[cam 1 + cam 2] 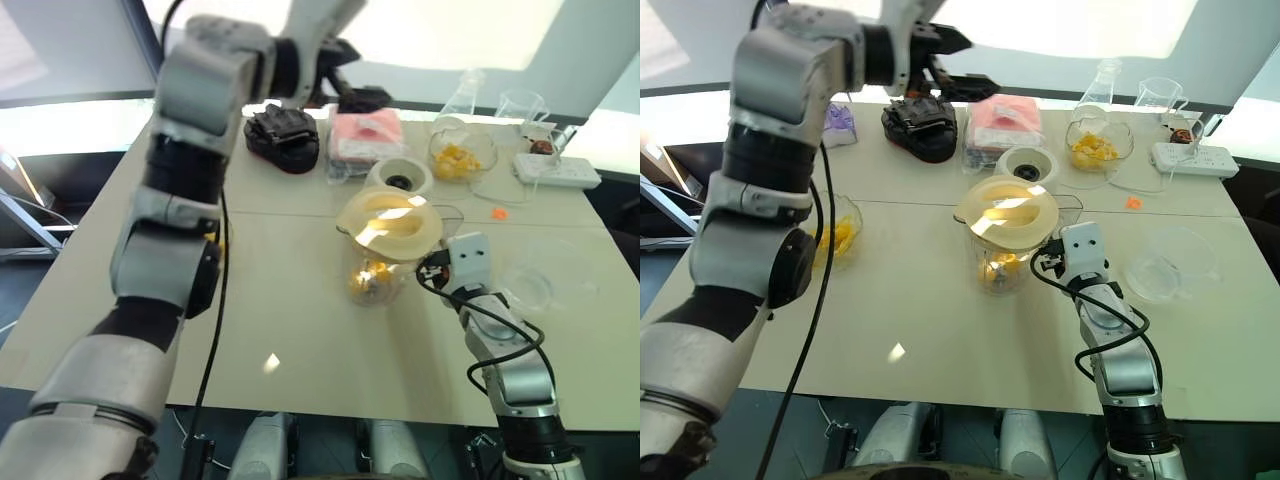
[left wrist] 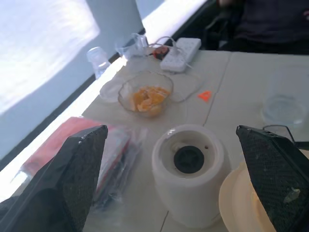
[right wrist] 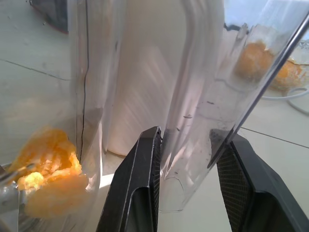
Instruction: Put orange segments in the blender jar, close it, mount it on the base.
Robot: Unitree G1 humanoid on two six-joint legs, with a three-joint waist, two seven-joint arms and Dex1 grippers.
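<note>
The blender jar (image 1: 385, 255) stands mid-table, clear, with a flat cream lid (image 1: 390, 222) on its rim and orange segments (image 1: 368, 282) at its bottom. My right gripper (image 3: 186, 140) is shut on the jar's clear side handle, one black finger on each side of it. Just behind the jar stands the cream base (image 2: 190, 164), its dark socket facing up. My left gripper (image 1: 978, 62) hovers open and empty above the back of the table, behind and to the left of the base. More orange segments fill a scalloped glass bowl (image 1: 460, 158) at the back right.
A black object (image 1: 283, 135) and a pink packet (image 1: 365, 135) lie at the back. A white power strip (image 1: 557, 170), a flask (image 1: 465, 95) and a beaker (image 1: 520, 105) stand far right. An empty clear bowl (image 1: 535, 282) sits right of the jar; another bowl of fruit (image 1: 835, 235) sits left.
</note>
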